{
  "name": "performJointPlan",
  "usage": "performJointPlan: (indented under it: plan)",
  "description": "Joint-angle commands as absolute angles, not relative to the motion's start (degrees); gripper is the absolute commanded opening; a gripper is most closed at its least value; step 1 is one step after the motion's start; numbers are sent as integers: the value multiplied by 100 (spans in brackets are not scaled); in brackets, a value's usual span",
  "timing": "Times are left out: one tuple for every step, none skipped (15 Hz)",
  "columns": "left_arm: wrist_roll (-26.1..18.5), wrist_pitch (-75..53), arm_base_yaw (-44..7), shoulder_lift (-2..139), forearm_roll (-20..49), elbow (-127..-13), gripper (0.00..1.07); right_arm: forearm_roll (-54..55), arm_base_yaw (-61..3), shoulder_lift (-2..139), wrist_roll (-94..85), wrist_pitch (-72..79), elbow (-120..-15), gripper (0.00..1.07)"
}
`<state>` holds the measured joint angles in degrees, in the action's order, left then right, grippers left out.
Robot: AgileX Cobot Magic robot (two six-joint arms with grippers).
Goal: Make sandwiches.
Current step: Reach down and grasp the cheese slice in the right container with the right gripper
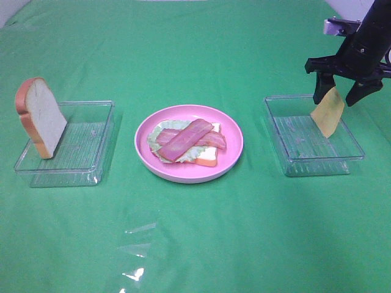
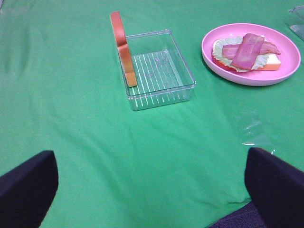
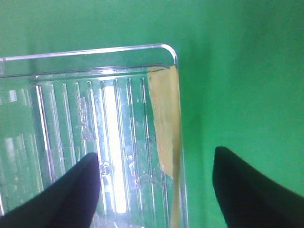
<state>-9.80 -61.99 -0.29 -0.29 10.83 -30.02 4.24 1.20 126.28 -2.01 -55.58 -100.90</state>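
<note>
Right claw (image 1: 335, 101) hangs released over the far outer corner of the right tray (image 1: 299, 160), its two dark fingers spread wide and holding nothing. The cheese slice (image 1: 327, 119) stands on edge between them, leaning against the tray's outer wall.

The likely trouble lies in the closing. In the right wrist view the claw (image 3: 156, 156) seems to straddle the wall itself, with one finger over the ribbed tray floor and the other over the green cloth (image 3: 237, 71) outside. If it closes from there it may pinch the clear wall along with the cheese slice (image 3: 165, 118), and the light tray would lift or skid. A thin slice propped this way (it has only the wall to rest on) could also be knocked flat by a finger that comes down off line, and it would then be hard to pick off the floor.

The high view and the left wrist view show where the slice is probably meant to go. The pink plate (image 1: 235, 155) sits in the middle with a half-built sandwich, bacon strips (image 1: 186, 139) crossed over a lettuce leaf (image 1: 155, 138). Beyond it a bread slice (image 1: 40, 116) stands upright at the outer end of the left tray (image 1: 82, 149).

The high view does not show the left claw (image 2: 151, 151). Its own wrist view does, and its jaws are wide apart and empty over bare cloth, well short of the left tray (image 2: 164, 90).
</note>
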Motion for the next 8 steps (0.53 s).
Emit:
performJointPlan:
  plan:
    - [-985, -6194, -11, -126, 1100, -3002, 102, 378, 126, 12691, -132, -5563, -10078, 60]
    - [-985, -6194, -11, -126, 1100, -3002, 102, 378, 126, 12725, -115, -5581, -10078, 57]
    - [-985, -6194, -11, -126, 1100, -3002, 102, 378, 126, 12754, -103, -5592, -10078, 48]
    - [-985, -6194, -11, -126, 1100, -3002, 102, 378, 126, 12783, -103, -5615, -10078, 33]
    - [-985, -6194, -11, -126, 1100, -3002, 102, 378, 126, 12794, -103, -5626, -10078, 16]
    - [-985, -6194, -11, -126, 1100, -3002, 102, 361, 126, 12794, -103, -5621, -10078, 0]
    - [-985, -6194, -11, -126, 1100, -3002, 102, 338, 126, 12794, -126, -5621, -10078, 0]
    - [-985, -6194, -11, -126, 1100, -3002, 102, 338, 126, 12794, -126, -5621, -10078, 0]
